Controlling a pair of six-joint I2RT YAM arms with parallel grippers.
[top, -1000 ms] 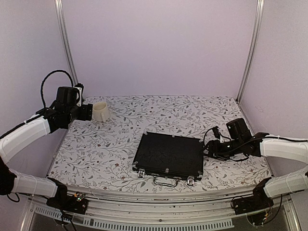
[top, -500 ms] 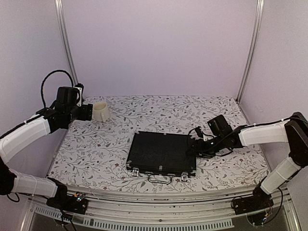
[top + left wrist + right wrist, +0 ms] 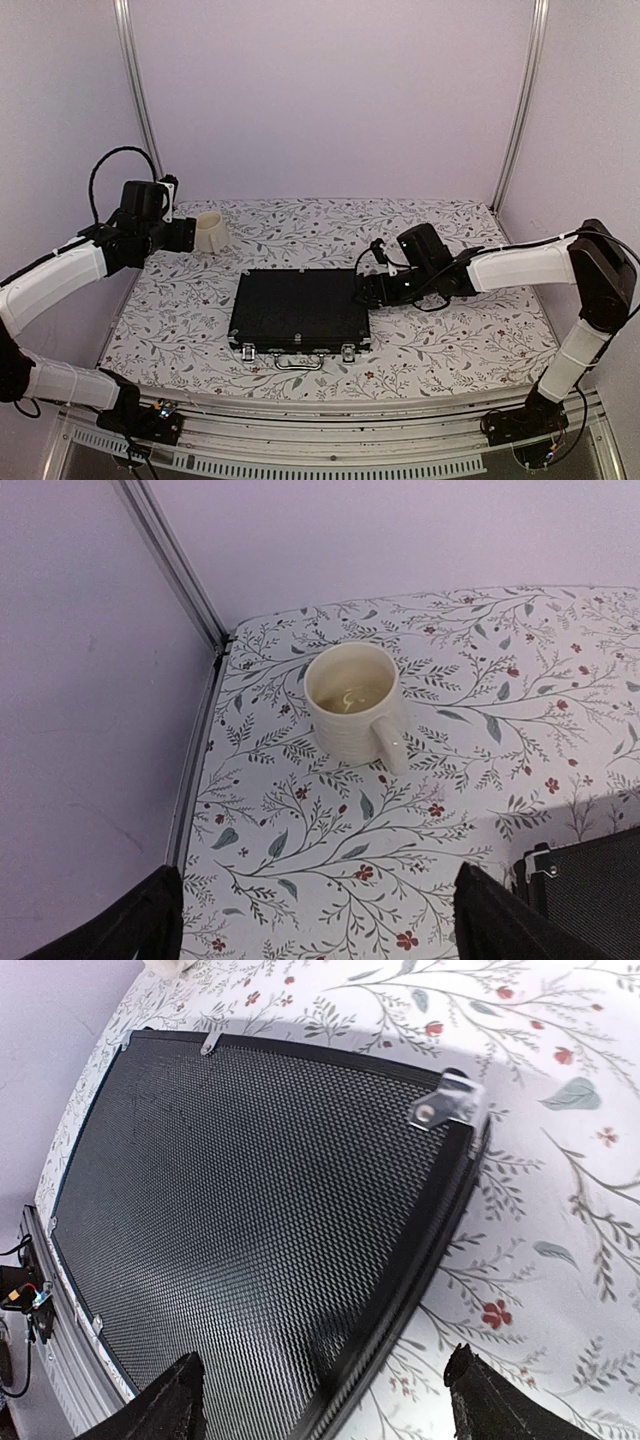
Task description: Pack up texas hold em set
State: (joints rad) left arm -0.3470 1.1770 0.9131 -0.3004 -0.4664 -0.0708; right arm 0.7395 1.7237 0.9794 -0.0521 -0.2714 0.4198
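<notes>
Straddling the 3 o'clock edge of the case (image 3: 300,308), the right tool (image 3: 322,1380) gapes, gripping nothing; the left tool (image 3: 315,900), wide open and empty, faces the mug (image 3: 345,735).

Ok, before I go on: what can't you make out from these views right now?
- Inside the briefcase: the lid is closed, so the contents are hidden in every view.
- Front latches: too small in the top view to tell whether they are fastened.
- Right gripper contact with the case: dark on dark from above, and the right wrist view crops the fingertips.
- Mug: pale mark at its bottom, unclear what it is.
</notes>
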